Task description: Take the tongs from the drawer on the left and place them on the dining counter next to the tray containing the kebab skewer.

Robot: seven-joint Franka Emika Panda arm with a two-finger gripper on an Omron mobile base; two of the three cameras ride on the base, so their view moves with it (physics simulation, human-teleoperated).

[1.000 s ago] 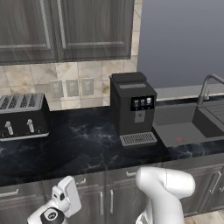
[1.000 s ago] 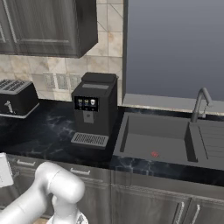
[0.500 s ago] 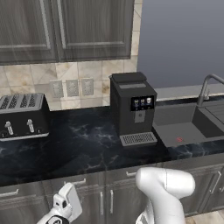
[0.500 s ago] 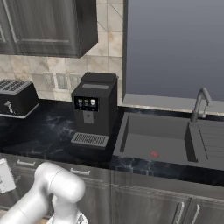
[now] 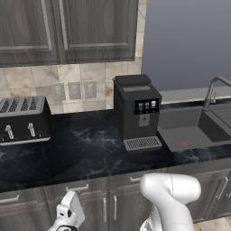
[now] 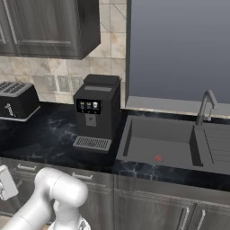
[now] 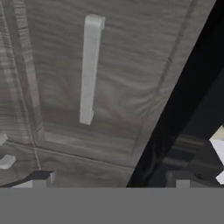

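Observation:
The drawer [image 7: 131,74] is shut, its dark grey wood-grain front close before the hand. Its short silver bar handle [image 7: 89,70] runs up and down in the rolled hand view. My gripper [image 7: 109,181] is open, its two dark fingertips [image 7: 41,178] wide apart with nothing between them, a short way off the handle. From the left base view the white hand [image 5: 70,214] hangs low in front of the drawer [image 5: 79,191], just below the counter edge. It appears at the far left of the right base view as the hand [image 6: 6,182]. The tongs are hidden. The dining counter, tray and kebab skewer are out of view.
On the black counter [image 5: 90,153] stand a toaster [image 5: 22,119] and a coffee machine [image 5: 137,113]. A sink [image 5: 189,131] with a faucet [image 5: 212,90] lies to the right. Grey wall cabinets [image 5: 67,27] hang above. More drawer fronts and cabinet doors [image 6: 148,211] line the counter's underside.
The hand has sunk a little lower and edged right in front of the drawer. The jaws stay wide open.

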